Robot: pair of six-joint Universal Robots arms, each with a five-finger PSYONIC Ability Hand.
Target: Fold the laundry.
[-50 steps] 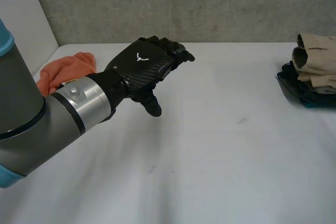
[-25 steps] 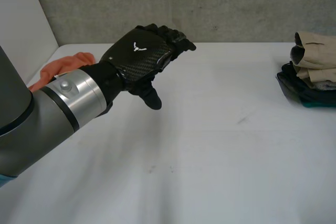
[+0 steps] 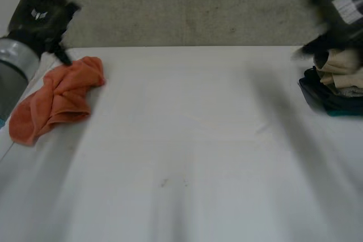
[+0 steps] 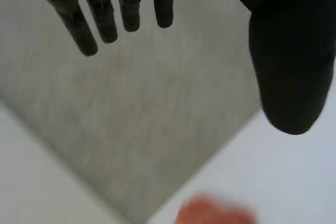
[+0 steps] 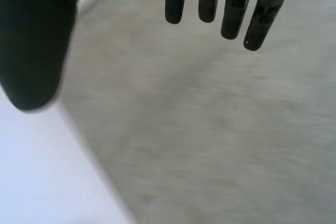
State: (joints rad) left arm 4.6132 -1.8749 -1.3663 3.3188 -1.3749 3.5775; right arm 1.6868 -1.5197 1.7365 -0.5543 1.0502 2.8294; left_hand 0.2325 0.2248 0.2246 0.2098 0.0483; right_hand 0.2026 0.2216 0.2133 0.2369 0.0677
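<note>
A crumpled orange cloth [image 3: 57, 99] lies at the far left of the white table [image 3: 187, 140]. My left hand [image 3: 41, 18] hangs in the air above the cloth's far end, apart from it, open with nothing in it. In the left wrist view its fingers [image 4: 105, 17] are straight and the thumb [image 4: 291, 66] stands wide, with a bit of the orange cloth [image 4: 215, 213] below. My right hand [image 3: 337, 7] is raised above the pile at the far right, blurred. The right wrist view has its fingers [image 5: 220, 9] straight and empty.
A pile of folded clothes [image 3: 337, 80], beige on top of dark pieces, sits at the table's right edge. A grey concrete wall [image 3: 187, 7] runs behind the table. A white panel stands at the far left corner.
My left arm has swung from the table's middle back to the far left and upward, uncovering the orange cloth. My right hand has come into view above the pile.
</note>
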